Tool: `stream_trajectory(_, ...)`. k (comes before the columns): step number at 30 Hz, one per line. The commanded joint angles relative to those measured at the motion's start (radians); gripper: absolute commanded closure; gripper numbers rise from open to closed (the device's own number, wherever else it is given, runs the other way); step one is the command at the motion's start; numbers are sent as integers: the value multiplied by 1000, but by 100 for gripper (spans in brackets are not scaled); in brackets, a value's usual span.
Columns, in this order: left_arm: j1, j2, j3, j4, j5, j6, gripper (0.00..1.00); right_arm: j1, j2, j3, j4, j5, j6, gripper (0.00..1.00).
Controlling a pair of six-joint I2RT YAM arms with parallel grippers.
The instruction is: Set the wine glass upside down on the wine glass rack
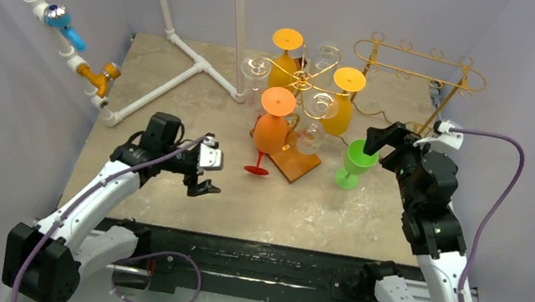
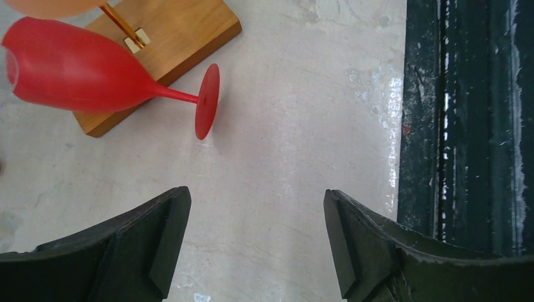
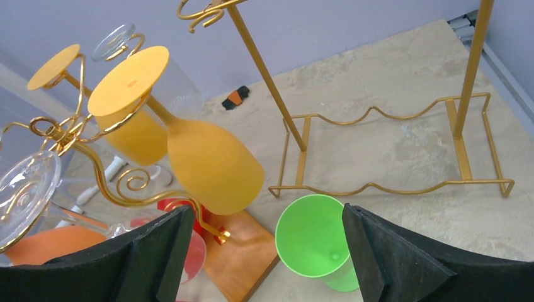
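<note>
The gold wine glass rack (image 1: 303,82) stands on a wooden base (image 1: 296,162) at mid-table, with orange, yellow and clear glasses hanging upside down from it. A green wine glass (image 1: 356,161) stands upright to the right of the base. My right gripper (image 1: 383,145) hovers open just above and behind it. In the right wrist view the green wine glass (image 3: 315,236) sits below the right gripper (image 3: 267,251), near the right finger. A red wine glass (image 2: 75,72) lies on its side by the base's left corner. My left gripper (image 1: 205,178) is open, empty, and apart from it.
A second gold rack (image 1: 420,62) stands at the back right, its wire base (image 3: 390,189) behind the green glass. A white pipe frame (image 1: 179,76) runs across the back left. The dark front rail (image 2: 466,126) edges the table.
</note>
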Motion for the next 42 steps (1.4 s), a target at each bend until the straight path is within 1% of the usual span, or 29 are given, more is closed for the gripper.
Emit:
stream_trajectory(1,-42,32,-103,295,15,121,19,-3,-28,47,-35,32,53,2)
stream_trajectory(4,-73,63,-173,477,-9,105,22,-3,-63,52,-41,36,53,2)
stream_trajectory(6,-98,101,-207,646,-49,33,24,-3,-79,59,-48,28,53,2)
stream_trajectory(7,-109,130,-210,695,-63,12,25,-3,-84,62,-50,26,53,2)
stream_trajectory(10,-137,222,-211,802,-97,-19,28,-2,-103,68,-58,30,52,3)
stream_trajectory(14,-159,299,-224,939,-142,-72,31,-3,-129,83,-61,44,37,3)
stream_trajectory(18,-169,352,-237,994,-149,-73,32,-2,-141,108,-67,49,28,3)
stream_trajectory(21,-177,379,-262,1071,-168,-85,34,-2,-150,124,-68,41,26,3)
stream_trajectory(25,-192,415,-249,1069,-173,-90,36,-3,-163,142,-73,39,20,3)
stream_trajectory(28,-210,441,-227,1074,-182,-112,39,-3,-170,152,-77,39,18,4)
stream_trajectory(30,-227,460,-204,1035,-183,-96,43,-2,-170,162,-81,36,15,4)
stream_trajectory(37,-282,512,-156,985,-226,-89,61,-2,-178,184,-97,27,6,4)
stream_trajectory(40,-296,523,-144,970,-236,-90,71,-3,-185,185,-95,23,4,4)
stream_trajectory(42,-304,520,-139,952,-237,-87,80,-2,-187,190,-93,26,-2,4)
